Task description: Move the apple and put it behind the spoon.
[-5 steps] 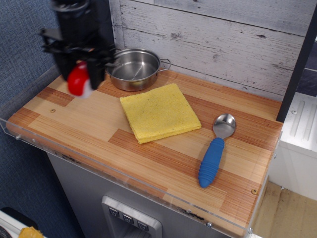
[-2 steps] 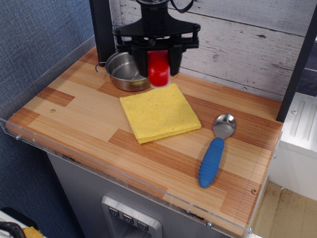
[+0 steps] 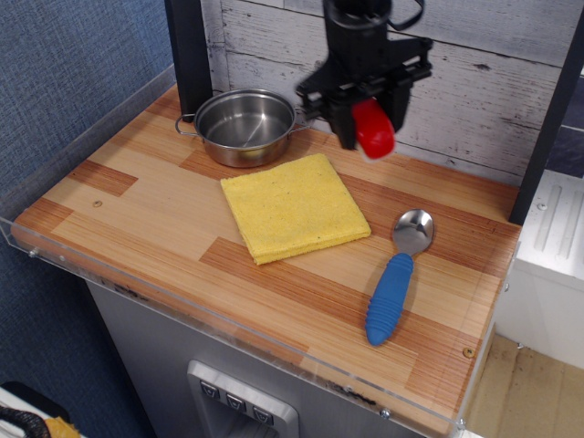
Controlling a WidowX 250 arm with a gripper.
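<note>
One tool [image 3: 372,117] grips the apple [image 3: 374,129] aloft, behind the spoon [image 3: 399,273].

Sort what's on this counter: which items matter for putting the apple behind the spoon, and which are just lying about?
Part of the job:
- apple, held in the gripper above the counter
- spoon, at the right

Lying about:
- steel pot, back left
- yellow sponge, centre

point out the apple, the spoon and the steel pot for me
apple [image 3: 374,130], observation image, on its red skin, held in the gripper
spoon [image 3: 390,295], observation image, on the blue ribbed handle
steel pot [image 3: 245,119], observation image, on the inner floor
</note>
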